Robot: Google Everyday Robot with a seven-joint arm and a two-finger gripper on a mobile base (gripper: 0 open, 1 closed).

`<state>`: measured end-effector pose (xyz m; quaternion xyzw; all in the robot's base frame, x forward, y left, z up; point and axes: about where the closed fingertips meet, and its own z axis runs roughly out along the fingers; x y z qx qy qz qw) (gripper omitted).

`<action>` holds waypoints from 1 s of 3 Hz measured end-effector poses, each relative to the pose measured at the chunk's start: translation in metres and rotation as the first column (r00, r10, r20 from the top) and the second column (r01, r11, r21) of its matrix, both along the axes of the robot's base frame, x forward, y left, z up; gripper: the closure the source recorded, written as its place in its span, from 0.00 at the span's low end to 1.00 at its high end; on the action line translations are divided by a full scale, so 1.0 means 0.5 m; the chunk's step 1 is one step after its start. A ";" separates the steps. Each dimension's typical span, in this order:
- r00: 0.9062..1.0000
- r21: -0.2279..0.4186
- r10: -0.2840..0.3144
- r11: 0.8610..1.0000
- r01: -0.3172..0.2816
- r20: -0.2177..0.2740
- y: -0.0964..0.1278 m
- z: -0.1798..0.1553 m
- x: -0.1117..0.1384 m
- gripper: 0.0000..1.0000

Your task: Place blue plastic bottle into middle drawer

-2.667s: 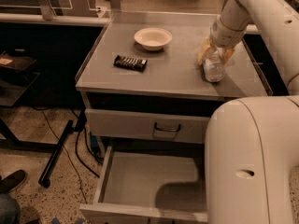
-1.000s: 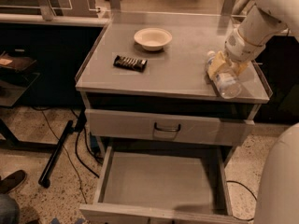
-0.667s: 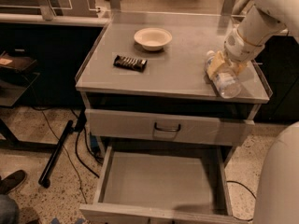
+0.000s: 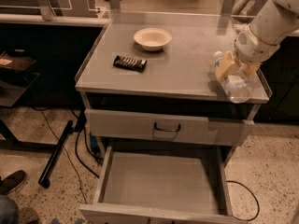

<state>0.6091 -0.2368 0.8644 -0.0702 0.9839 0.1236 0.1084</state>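
The blue plastic bottle (image 4: pixel 236 86) is a small clear bottle with a white cap. It lies tilted at the cabinet top's front right corner, with its base toward the front edge. My gripper (image 4: pixel 237 70) reaches in from the upper right, and its yellowish fingers (image 4: pixel 226 64) are shut around the bottle's middle. The middle drawer (image 4: pixel 108 171) is pulled open below, a wide grey tray with a bare floor. It lies lower than the gripper and to its left.
A cream bowl (image 4: pixel 152 38) and a dark snack bar (image 4: pixel 130 63) sit on the cabinet top (image 4: pixel 187 64). The drawer above the open one is closed and has a dark handle (image 4: pixel 167 127). Cables and a black pole (image 4: pixel 58 150) lie on the floor at left.
Since 2.7 s ago my gripper has carried the bottle right and forward to the top's front right corner. Over the last second it has moved further.
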 end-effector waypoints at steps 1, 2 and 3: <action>0.999 0.024 0.052 0.998 -0.052 -0.007 -0.004 0.011 -0.093 1.00; 0.999 0.024 0.053 0.998 -0.052 -0.007 -0.004 0.011 -0.094 1.00; 0.996 0.034 0.090 0.995 -0.090 0.004 0.009 0.018 -0.146 1.00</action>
